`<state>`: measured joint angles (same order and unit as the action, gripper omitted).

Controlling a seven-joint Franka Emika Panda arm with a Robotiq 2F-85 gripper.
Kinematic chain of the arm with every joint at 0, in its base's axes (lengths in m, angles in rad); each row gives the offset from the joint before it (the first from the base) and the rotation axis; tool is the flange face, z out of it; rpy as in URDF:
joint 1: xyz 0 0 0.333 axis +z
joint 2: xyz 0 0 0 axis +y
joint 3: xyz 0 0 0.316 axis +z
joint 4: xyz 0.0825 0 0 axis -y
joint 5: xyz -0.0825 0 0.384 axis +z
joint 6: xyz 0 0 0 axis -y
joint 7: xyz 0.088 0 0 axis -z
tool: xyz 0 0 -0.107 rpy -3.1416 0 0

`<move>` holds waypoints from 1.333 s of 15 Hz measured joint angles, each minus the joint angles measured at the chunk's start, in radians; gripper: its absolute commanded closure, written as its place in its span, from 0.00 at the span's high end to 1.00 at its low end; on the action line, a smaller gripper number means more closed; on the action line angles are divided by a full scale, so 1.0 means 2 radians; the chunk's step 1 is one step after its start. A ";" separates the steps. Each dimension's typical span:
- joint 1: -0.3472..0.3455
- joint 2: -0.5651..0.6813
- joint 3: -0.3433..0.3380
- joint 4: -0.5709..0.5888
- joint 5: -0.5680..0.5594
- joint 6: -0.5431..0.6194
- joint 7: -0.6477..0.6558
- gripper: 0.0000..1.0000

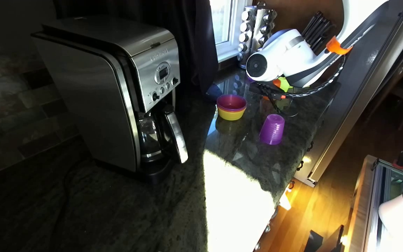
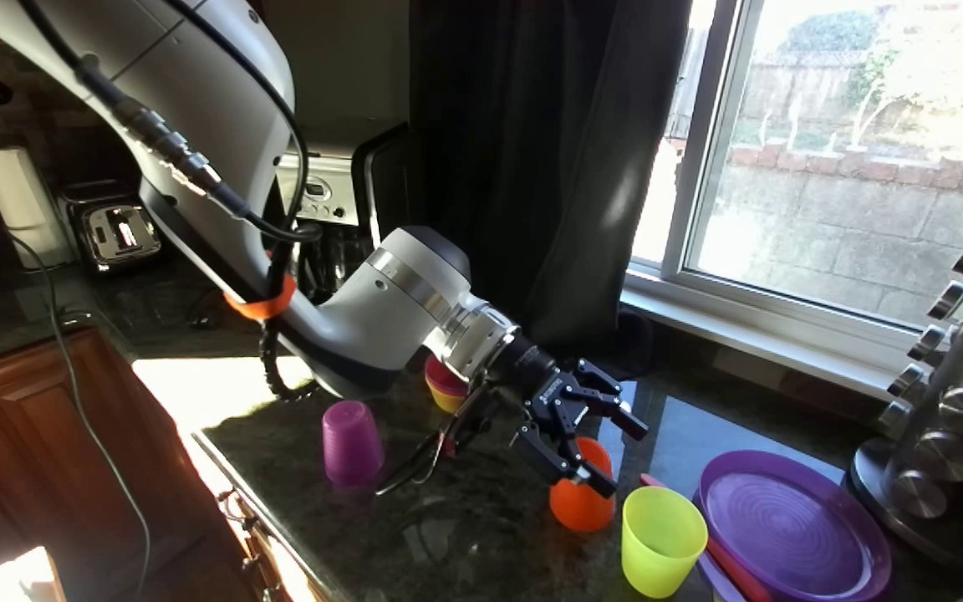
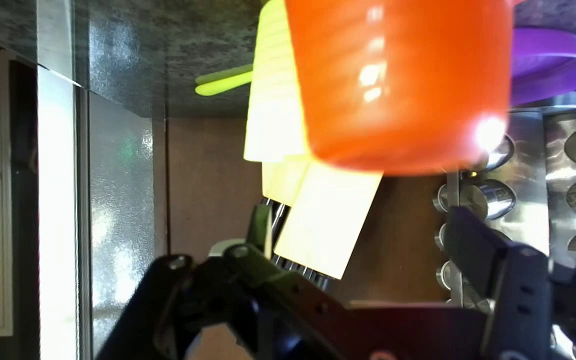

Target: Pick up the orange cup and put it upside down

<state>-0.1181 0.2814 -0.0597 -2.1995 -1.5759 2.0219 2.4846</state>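
The orange cup [image 2: 579,508] stands on the dark counter with its narrow closed end up, so its mouth is down. In the wrist view, whose picture is upside down, the cup [image 3: 403,90] fills the top middle, close to the camera. My gripper [image 2: 618,456] is open. In an exterior view one finger passes in front of the cup's upper part. In the wrist view the gap between the fingers [image 3: 363,220] is empty and the cup's closed end lies just beyond the fingertips, apart from them. In an exterior view the arm hides most of the cup and gripper.
A purple cup [image 2: 353,443] stands mouth down nearby, with stacked bowls [image 1: 231,113] behind. A yellow-green cup [image 2: 661,543] stands upright beside the orange cup, with a purple plate [image 2: 782,527] past it. A spice rack [image 2: 950,418] and a coffee maker [image 1: 117,91] stand on the counter.
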 measured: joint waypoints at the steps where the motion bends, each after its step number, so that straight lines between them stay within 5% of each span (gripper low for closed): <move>1: 0.000 0.000 0.000 0.000 0.001 0.000 0.000 1.00; 11: -0.002 -0.020 0.000 -0.002 0.018 0.019 -0.039 1.00; 20: -0.048 -0.115 -0.038 -0.031 0.153 0.242 -0.301 1.00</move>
<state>-0.2134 0.0517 -0.1354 -2.2612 -1.2703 2.5064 1.8827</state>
